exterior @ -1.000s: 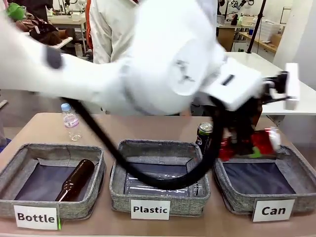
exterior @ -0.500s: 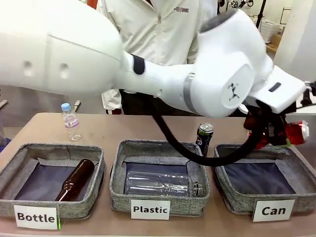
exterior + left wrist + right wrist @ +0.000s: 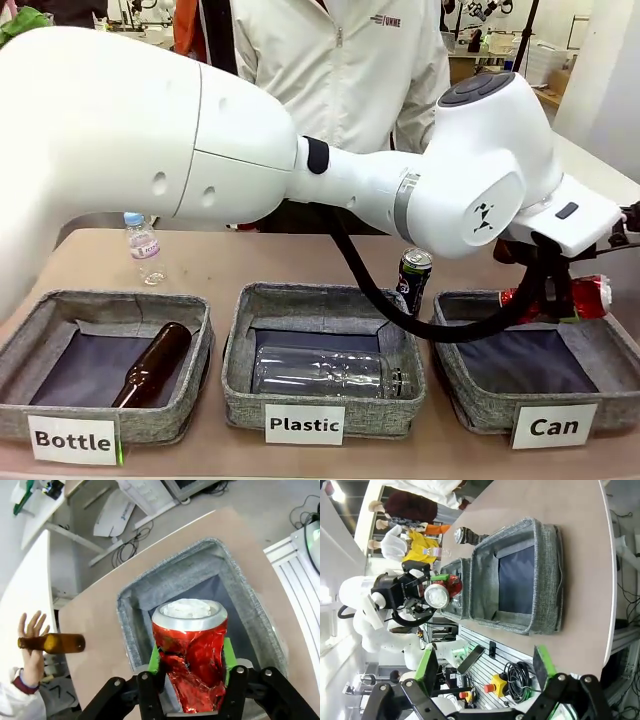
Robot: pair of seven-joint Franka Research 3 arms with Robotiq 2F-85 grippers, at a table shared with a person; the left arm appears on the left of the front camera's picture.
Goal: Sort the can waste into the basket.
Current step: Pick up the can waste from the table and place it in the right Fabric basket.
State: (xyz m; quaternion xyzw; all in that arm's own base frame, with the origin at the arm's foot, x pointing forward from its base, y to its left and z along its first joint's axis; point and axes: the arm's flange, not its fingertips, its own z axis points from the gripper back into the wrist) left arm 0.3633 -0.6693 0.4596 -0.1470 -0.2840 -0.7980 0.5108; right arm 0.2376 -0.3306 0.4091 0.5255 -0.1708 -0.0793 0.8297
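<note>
Tan tabletop [image 3: 300, 262] with three grey fabric trays, their white labels reading "Bottle" [image 3: 73, 440], "Plastic" [image 3: 304, 424] and "Can" [image 3: 553, 427]. Left gripper [image 3: 190, 652]: jaws clamped on the crushed red metal can [image 3: 192, 680], green pads against its sides, held over the blue-lined "Can" basket [image 3: 150, 587]. Tall black can [image 3: 413, 278] stands upright on the table, just behind the gap between the "Plastic" and "Can" trays. Right gripper [image 3: 485, 667]: jaws spread wide, holding nothing.
</note>
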